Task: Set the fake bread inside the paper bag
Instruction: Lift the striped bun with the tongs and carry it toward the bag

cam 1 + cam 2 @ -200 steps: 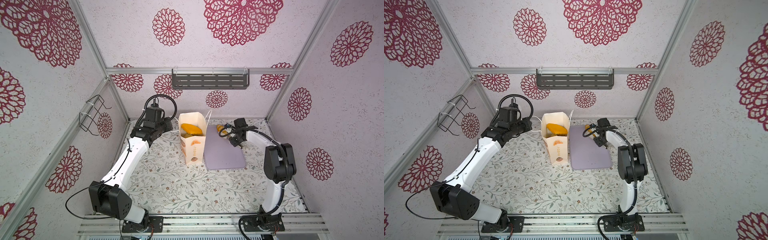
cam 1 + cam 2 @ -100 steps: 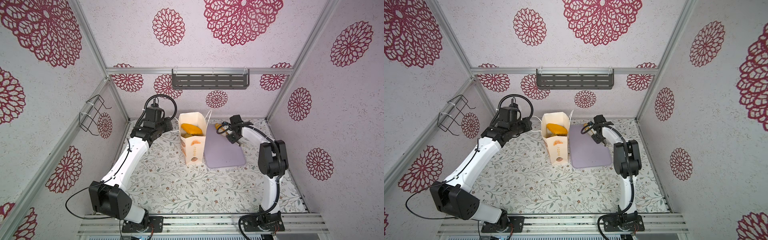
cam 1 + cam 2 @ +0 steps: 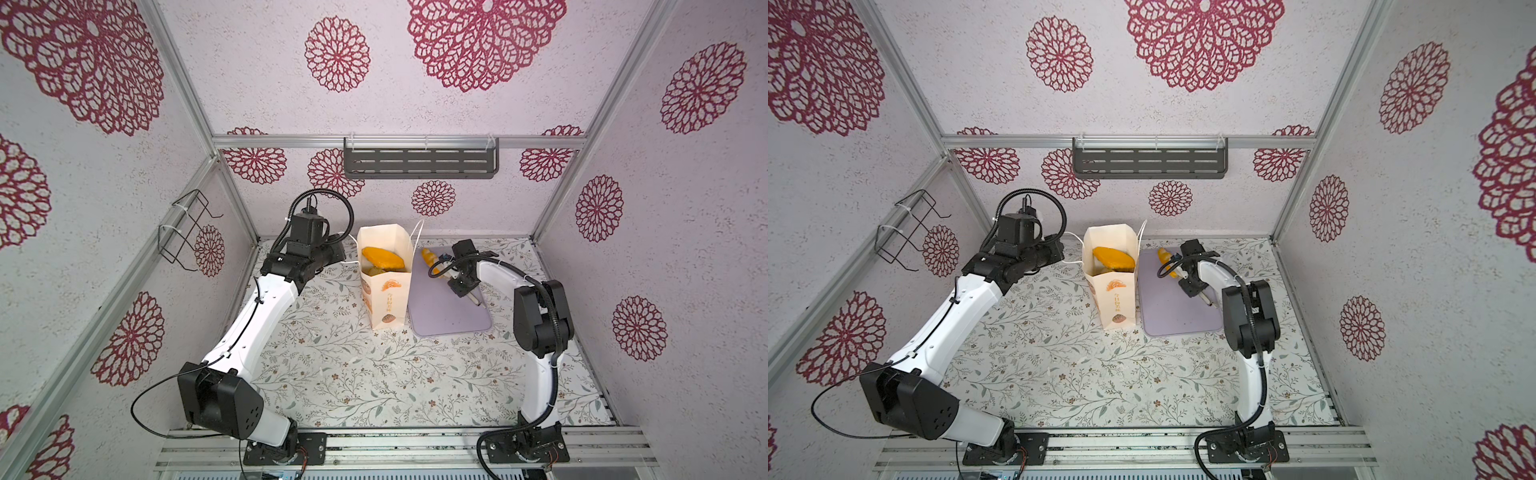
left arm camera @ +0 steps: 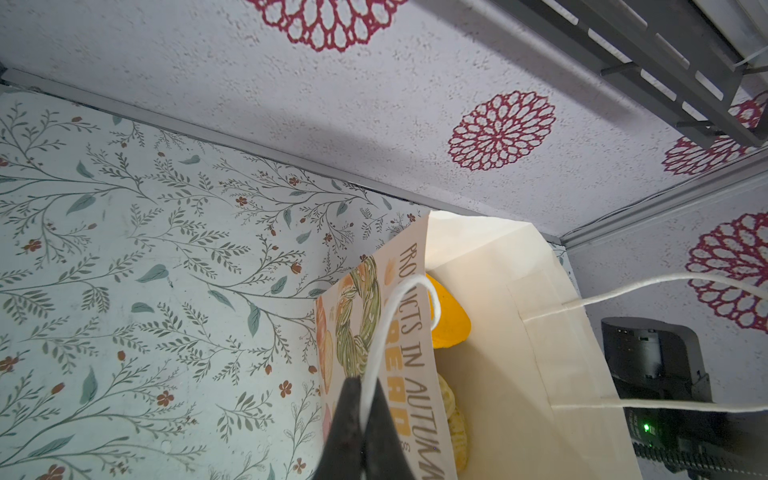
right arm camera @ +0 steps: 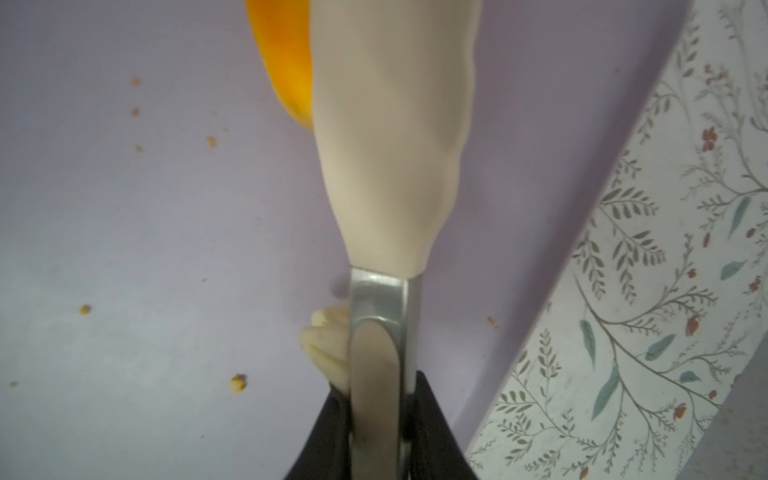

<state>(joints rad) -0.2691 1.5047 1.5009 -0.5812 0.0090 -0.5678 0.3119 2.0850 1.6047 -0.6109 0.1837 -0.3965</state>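
Picking up: step in hand, judged as taking one fake bread [image 3: 428, 256] off the tray [image 3: 444, 316] with tongs [image 5: 386, 166]; transfer into the paper bag [image 3: 386, 299] not yet done.
Right tool [image 5: 378, 415]: clenched on the metal shank of the tongs, with the cream head reaching out over the tray.
Bread at the tongs: orange, lying against the side of the cream head at the far end of the tray, near the bag; cannot tell whether pinched between the tong heads.
Left tool [image 4: 363, 386]: clenched on a white cord handle [image 4: 399, 307] of the bag; bag mouth open.
Bag position: upright on the table [image 3: 332, 353], just beside the tray.
Bag contents: large orange loaf [image 3: 382, 257] on top, paler ridged roll [image 4: 455, 424] beneath; deeper contents hidden.
Tray contents: the one bread plus scattered crumbs [image 5: 237, 383]; bare elsewhere where visible.
Progress: judged near the end, with no other bread seen outside the bag.
Next move: calls for a lift clear of the bag rim, a short carry over the open mouth, then easing of the squeeze on the tongs.
Caution: glossy bread likely to slip from the tongs; loaf high in the bag, so little room left at the mouth.
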